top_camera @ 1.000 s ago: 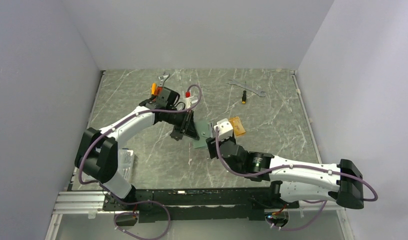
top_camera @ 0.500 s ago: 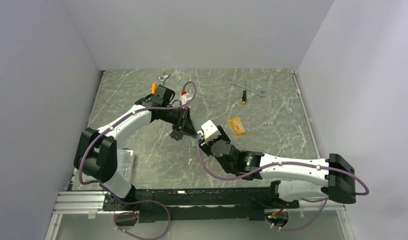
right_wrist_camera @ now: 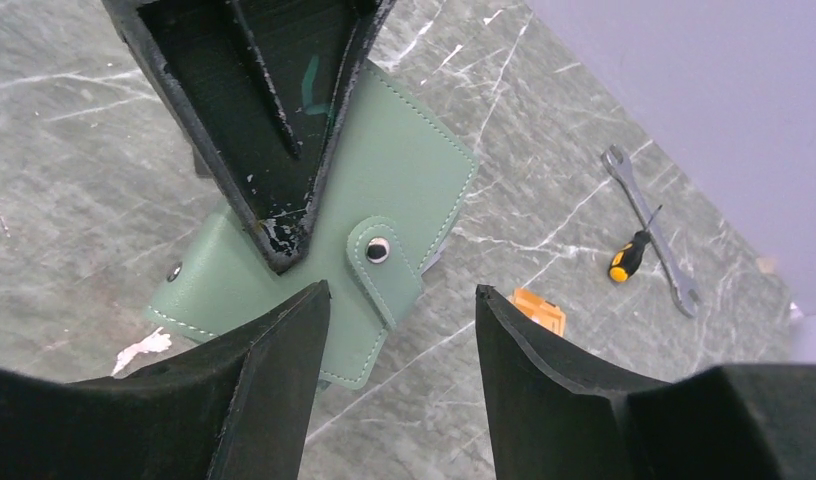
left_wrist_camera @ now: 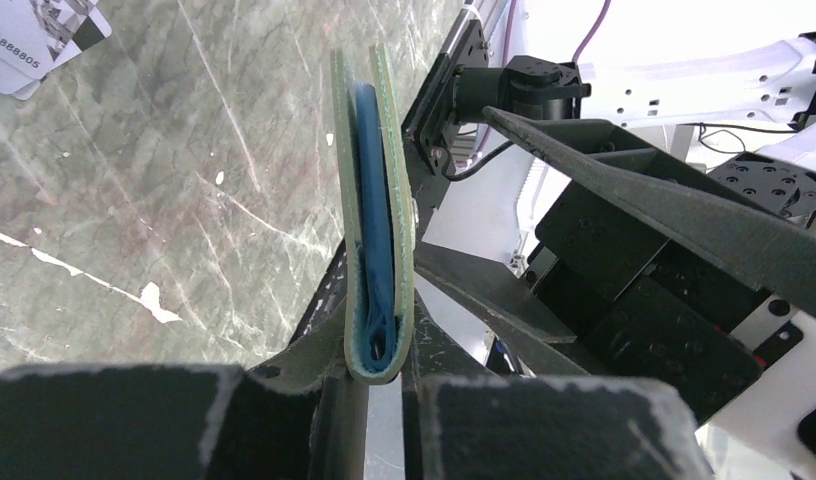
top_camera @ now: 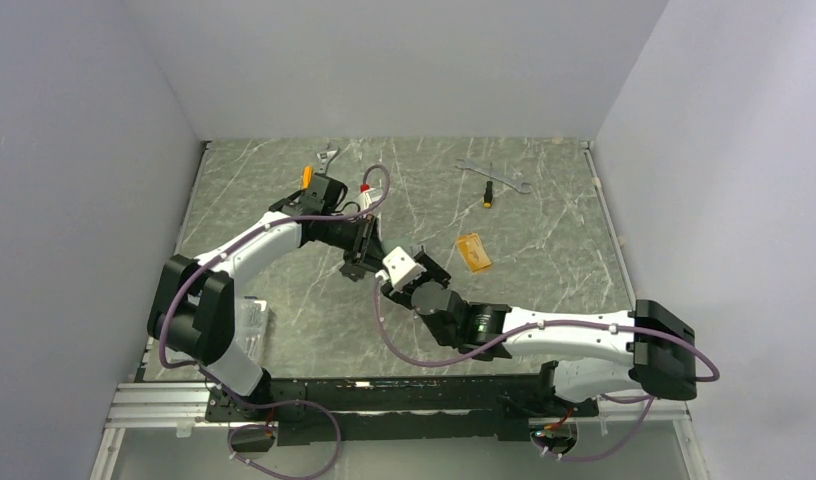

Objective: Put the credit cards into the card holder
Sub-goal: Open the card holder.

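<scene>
The right claw point(right_wrist_camera: 400, 292), jaws parted and empty, has swung leftward to face the card holder point(right_wrist_camera: 414, 170); the left claw point(left_wrist_camera: 382, 400) clenches that holder on edge; farther off, white-and-grey credit cards lie on the bench point(top_camera: 544, 250), so probably no card gets loaded yet.

Lit brightly, evenly from above; threw soft shadows; blew out white at right of left wrist view.
</scene>
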`<control>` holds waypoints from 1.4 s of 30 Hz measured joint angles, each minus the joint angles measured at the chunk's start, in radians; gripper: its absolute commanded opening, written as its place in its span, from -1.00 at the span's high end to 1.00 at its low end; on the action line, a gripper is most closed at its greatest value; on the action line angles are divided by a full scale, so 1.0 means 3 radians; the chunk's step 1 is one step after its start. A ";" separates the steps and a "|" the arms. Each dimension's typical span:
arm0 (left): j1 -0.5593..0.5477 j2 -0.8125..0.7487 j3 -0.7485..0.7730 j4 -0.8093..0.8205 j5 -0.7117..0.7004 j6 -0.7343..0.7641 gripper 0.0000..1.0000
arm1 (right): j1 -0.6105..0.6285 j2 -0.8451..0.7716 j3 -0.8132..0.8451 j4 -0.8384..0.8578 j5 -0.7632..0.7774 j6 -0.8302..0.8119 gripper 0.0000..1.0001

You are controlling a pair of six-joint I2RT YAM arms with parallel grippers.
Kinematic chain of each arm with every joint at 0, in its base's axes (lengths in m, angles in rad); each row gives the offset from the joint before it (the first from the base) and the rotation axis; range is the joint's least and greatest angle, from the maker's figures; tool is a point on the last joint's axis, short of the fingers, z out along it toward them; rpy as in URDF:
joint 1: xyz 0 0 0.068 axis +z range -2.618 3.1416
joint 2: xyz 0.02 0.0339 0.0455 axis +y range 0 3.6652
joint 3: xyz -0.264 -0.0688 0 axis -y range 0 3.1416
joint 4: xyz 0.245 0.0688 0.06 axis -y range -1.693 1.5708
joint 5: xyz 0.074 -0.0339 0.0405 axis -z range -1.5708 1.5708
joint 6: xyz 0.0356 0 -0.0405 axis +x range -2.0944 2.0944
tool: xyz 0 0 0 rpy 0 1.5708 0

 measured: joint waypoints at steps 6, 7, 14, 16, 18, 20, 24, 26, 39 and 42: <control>0.0029 0.0000 -0.0009 0.0080 -0.0015 -0.0023 1.00 | 0.0027 0.0205 -0.0023 0.0341 0.0127 -0.0376 0.10; 0.0033 0.0000 -0.0022 0.0128 -0.0009 -0.0052 1.00 | 0.0032 0.0224 -0.0047 0.0421 0.0153 -0.0443 0.19; 0.0036 -0.0003 -0.0072 0.0308 0.0045 -0.0165 1.00 | 0.0081 0.0530 -0.0225 0.1233 0.0371 -0.1012 0.97; 0.0045 -0.0009 -0.0102 0.0397 0.0045 -0.0186 1.00 | 0.0089 0.0641 -0.0229 0.1413 0.0435 -0.1123 1.00; 0.0058 -0.0020 -0.0142 0.0465 0.0045 -0.0217 1.00 | 0.0092 0.0726 -0.0228 0.1555 0.0491 -0.1175 1.00; 0.0069 -0.0047 -0.0182 0.0529 0.0047 -0.0261 1.00 | 0.0095 0.0773 -0.0229 0.1695 0.0553 -0.1221 1.00; 0.0075 -0.0128 -0.0210 0.0638 0.0053 -0.0319 1.00 | 0.0102 0.0843 -0.0252 0.2098 0.0701 -0.1368 1.00; 0.0069 -0.0173 -0.0226 0.0628 0.0145 -0.0340 1.00 | 0.0074 0.0848 -0.0258 0.2295 0.0807 -0.1431 1.00; -0.0009 -0.0242 -0.0300 0.0369 0.0272 -0.0226 1.00 | -0.0189 0.0322 -0.0247 0.1508 0.1213 0.0014 0.95; -0.0015 -0.0239 -0.0300 0.0287 0.0118 -0.0070 1.00 | -0.0188 0.0006 -0.0245 0.0731 0.1147 0.0816 0.85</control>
